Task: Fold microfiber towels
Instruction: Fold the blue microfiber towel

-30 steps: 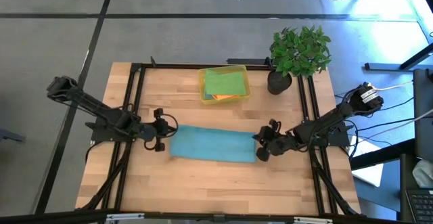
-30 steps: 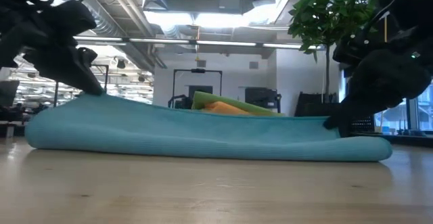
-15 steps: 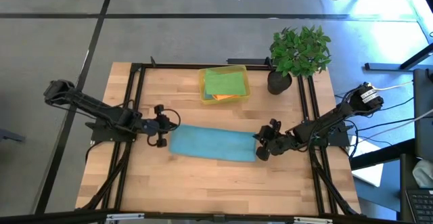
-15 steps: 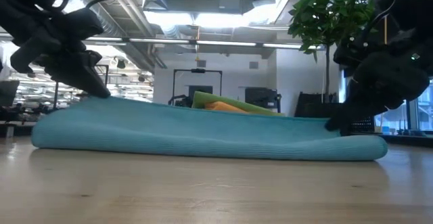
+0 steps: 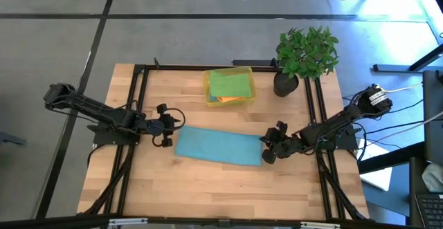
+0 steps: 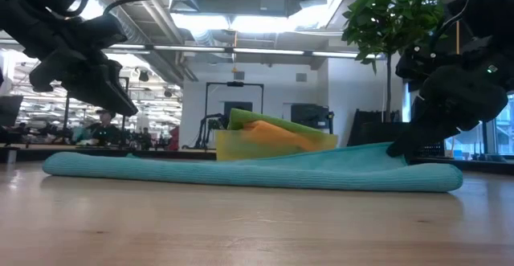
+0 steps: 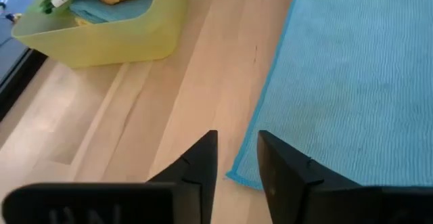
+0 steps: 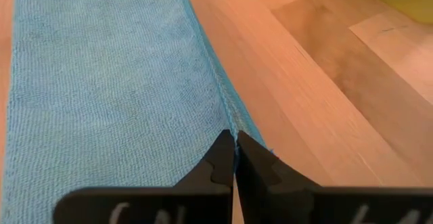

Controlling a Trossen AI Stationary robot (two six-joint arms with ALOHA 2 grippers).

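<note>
On the wooden worktop (image 5: 208,187), mid-surface, lies a folded teal-blue microfiber towel (image 5: 218,147). Left gripper (image 5: 168,124) hovers, jaws apart; right gripper (image 5: 265,149) pinches the towel's right edge.

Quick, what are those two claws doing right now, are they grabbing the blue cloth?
Left gripper: open, lifted just off the teal towel, holding nothing.
Right gripper: shut, pinching the towel's edge.
</note>
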